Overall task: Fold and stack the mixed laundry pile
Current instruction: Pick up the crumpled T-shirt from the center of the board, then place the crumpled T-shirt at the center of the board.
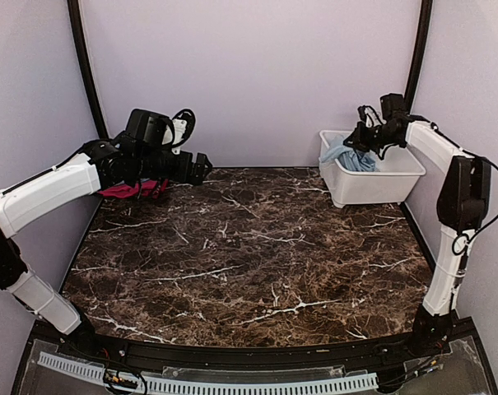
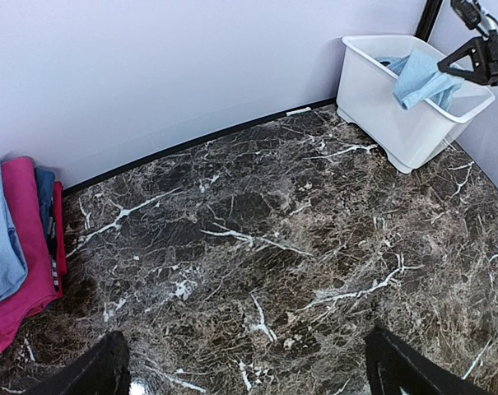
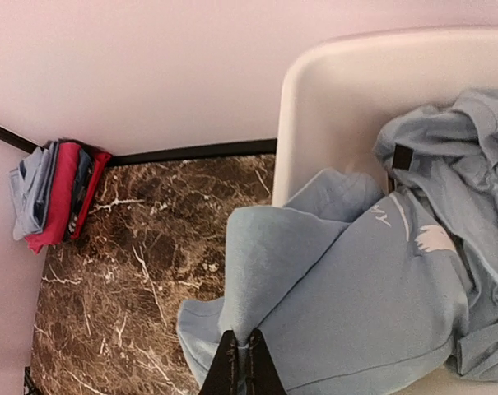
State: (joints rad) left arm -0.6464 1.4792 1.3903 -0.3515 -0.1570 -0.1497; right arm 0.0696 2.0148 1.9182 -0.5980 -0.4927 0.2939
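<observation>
Pinched shut, my right end effector (image 3: 242, 366) grips the pale blue tee (image 3: 356, 288), which trails ahead into the tub (image 3: 314, 107); left end effector (image 2: 249, 374) gapes empty, well apart.

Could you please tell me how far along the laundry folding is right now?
Done: a folded stack sits in the far left corner. In hand: the right gripper is shut on a pale blue tee at the white tub. Remaining: more pale blue garments in the tub.

White tub (image 1: 372, 188) on marble table (image 1: 249, 247)
</observation>
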